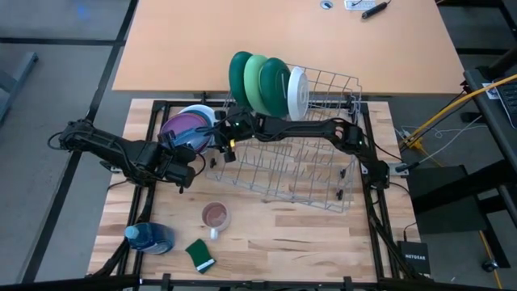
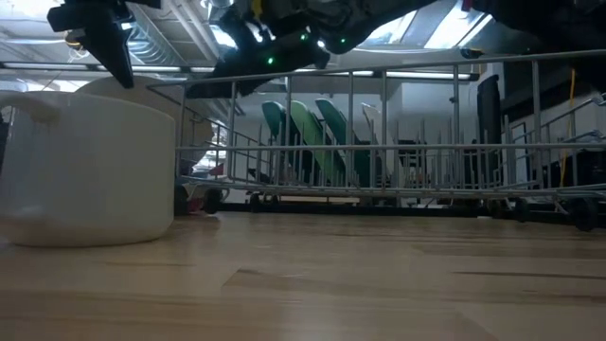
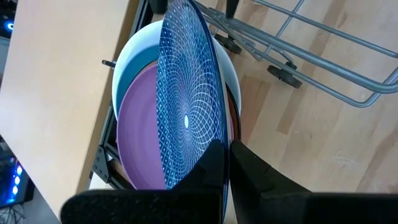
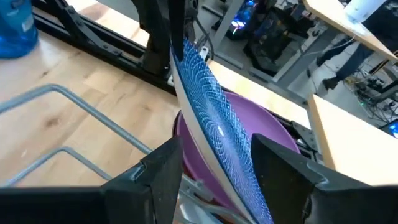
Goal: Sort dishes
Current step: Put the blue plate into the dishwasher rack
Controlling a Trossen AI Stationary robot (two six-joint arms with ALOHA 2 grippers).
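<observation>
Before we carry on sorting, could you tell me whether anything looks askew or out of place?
One thing: the blue plate stands on edge above the plate stack, pinched by the shut left claw, with the open right claw straddling its rim. The rack plates stand neatly.

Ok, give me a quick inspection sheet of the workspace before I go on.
Surface: wooden table.
Job's things: three green plates and a white plate upright in the rack; blue patterned plate on edge above the purple plate.
Clutter: mug, sponge, blue bottle.
Grippers: left pincer shut on the blue patterned plate; right pincer open around it.
Cables: yellow cable right of the table.
Surroundings: second table behind.
</observation>
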